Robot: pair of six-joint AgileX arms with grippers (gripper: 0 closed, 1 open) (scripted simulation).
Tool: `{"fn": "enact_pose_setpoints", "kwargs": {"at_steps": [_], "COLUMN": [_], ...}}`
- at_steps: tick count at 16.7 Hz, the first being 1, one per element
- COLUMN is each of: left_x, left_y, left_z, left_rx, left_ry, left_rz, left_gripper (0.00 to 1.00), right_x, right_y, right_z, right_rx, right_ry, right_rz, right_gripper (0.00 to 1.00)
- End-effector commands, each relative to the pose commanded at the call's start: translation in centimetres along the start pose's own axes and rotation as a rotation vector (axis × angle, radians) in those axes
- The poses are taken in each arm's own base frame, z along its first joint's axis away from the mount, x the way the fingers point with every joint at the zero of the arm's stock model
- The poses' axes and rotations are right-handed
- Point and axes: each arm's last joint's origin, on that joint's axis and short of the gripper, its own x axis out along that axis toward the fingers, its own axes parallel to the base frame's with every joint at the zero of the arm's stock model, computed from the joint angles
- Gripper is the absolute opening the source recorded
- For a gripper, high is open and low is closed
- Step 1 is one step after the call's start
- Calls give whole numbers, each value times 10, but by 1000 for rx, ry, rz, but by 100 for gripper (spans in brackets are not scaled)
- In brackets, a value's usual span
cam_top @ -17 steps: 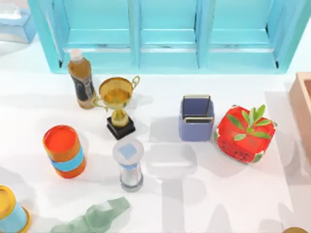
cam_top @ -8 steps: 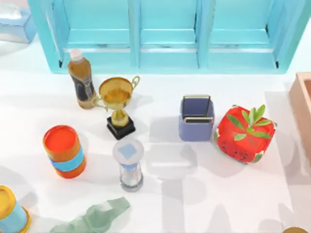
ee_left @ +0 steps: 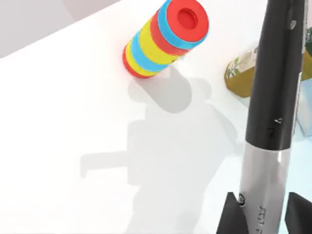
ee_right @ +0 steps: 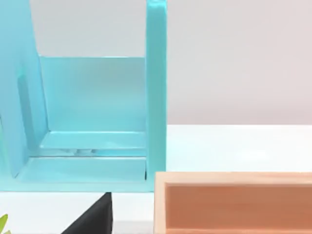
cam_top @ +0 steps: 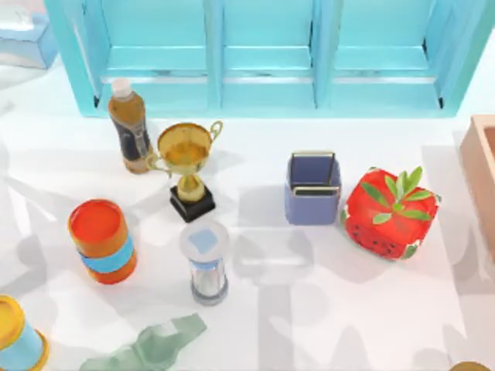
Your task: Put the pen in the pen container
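The pen, a slim stick with a black upper part and a silver lower part, stands between the two dark fingers of my left gripper, which is shut on it above the white table. In the top view the pen container, a small periwinkle-blue square box with a metallic rim and an inner divider, stands at centre right beside a red strawberry. One dark fingertip of my right gripper appears in the right wrist view, near a wooden box.
Around the container stand a gold trophy, a brown bottle, an orange cylinder with a blue band and a clear cylinder. A teal shelf spans the back. A striped roll lies on the table in the left wrist view.
New arm shadows have spread across the left side of the table. The objects on the table have not moved.
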Motion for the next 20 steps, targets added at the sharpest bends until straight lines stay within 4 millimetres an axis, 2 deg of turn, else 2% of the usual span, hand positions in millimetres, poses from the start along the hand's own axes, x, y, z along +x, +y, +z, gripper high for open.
{"fn": "enact_pose_setpoints", "kwargs": {"at_steps": [2, 4, 7, 9, 12, 15, 17, 18, 20], "left_x": [8, 13, 6, -8, -39, -71, -87, -92, -96], "left_y": [-57, -115, -188, -220, -238, -230, -220, -216, -212], "left_z": [-26, -71, -169, -247, -363, -456, -497, -510, -521], "left_rx": [64, 136, 258, 339, 443, 519, 550, 561, 570], "left_ry": [-103, -211, -388, -513, -692, -819, -869, -884, -896], "left_rz": [34, 59, 66, 46, -21, -111, -159, -175, -189], "left_gripper": [0, 0, 0, 0, 0, 0, 0, 0, 0], "right_x": [0, 0, 0, 0, 0, 0, 0, 0, 0], "right_y": [0, 0, 0, 0, 0, 0, 0, 0, 0], "right_z": [0, 0, 0, 0, 0, 0, 0, 0, 0], "right_rx": [0, 0, 0, 0, 0, 0, 0, 0, 0], "right_ry": [0, 0, 0, 0, 0, 0, 0, 0, 0], "right_rz": [0, 0, 0, 0, 0, 0, 0, 0, 0], "right_gripper": [100, 100, 100, 100, 100, 100, 100, 100, 100]}}
